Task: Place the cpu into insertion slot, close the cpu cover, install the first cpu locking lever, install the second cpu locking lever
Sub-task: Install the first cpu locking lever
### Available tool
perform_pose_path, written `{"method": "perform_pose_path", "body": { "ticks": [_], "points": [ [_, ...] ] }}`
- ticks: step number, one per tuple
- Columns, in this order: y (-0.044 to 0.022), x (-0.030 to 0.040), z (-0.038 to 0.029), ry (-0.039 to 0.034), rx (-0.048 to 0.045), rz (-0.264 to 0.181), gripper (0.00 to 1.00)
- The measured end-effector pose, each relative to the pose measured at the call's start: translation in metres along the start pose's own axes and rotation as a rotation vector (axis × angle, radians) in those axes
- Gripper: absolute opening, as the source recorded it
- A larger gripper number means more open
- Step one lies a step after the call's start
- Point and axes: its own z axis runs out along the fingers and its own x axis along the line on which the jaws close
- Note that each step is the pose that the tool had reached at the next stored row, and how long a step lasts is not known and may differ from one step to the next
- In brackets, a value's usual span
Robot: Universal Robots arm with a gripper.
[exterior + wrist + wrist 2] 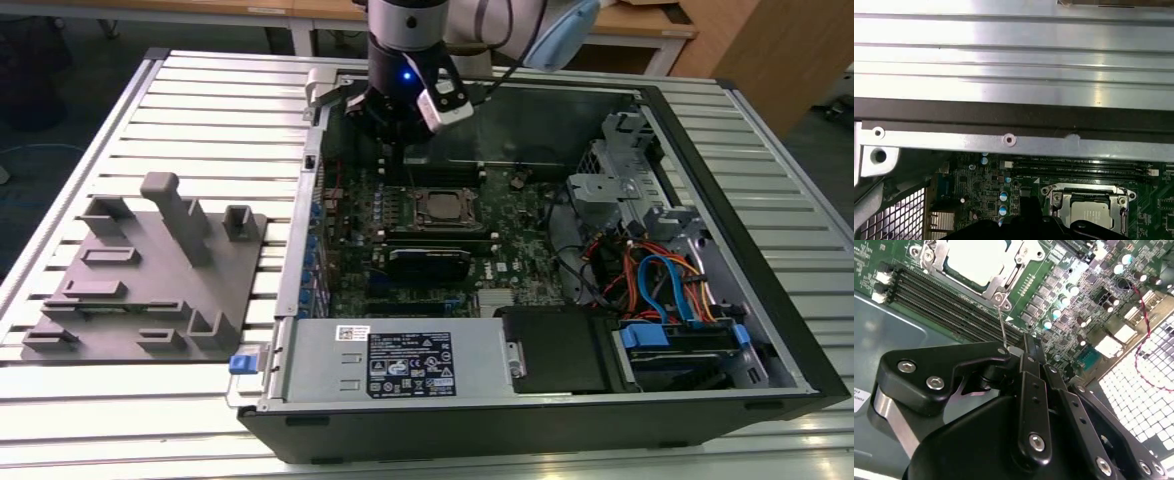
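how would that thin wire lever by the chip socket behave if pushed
The lever looks like a thin bare wire rod, so probably springy and light. One end seems pinned at a corner of the socket, so it would likely swing, not slide. Being smooth, it may slip sideways.

exterior view: high, off the arm, looks down on the whole open computer case (561,425), centre frame. both wrist views: close above the motherboard (1064,305) (979,192). all 3 share the cpu (441,208) (976,260) (1093,212).
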Motion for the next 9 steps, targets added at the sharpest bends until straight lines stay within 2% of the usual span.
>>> {"method": "perform_pose_path", "body": {
  "ticks": [4, 9],
  "points": [
    [0.0028, -0.0001, 0.0, -0.0015, 0.0003, -0.006, 0.1],
    [0.0029, -0.0001, 0.0002, -0.0079, -0.0001, -0.01, 0.1]
  ]
}}
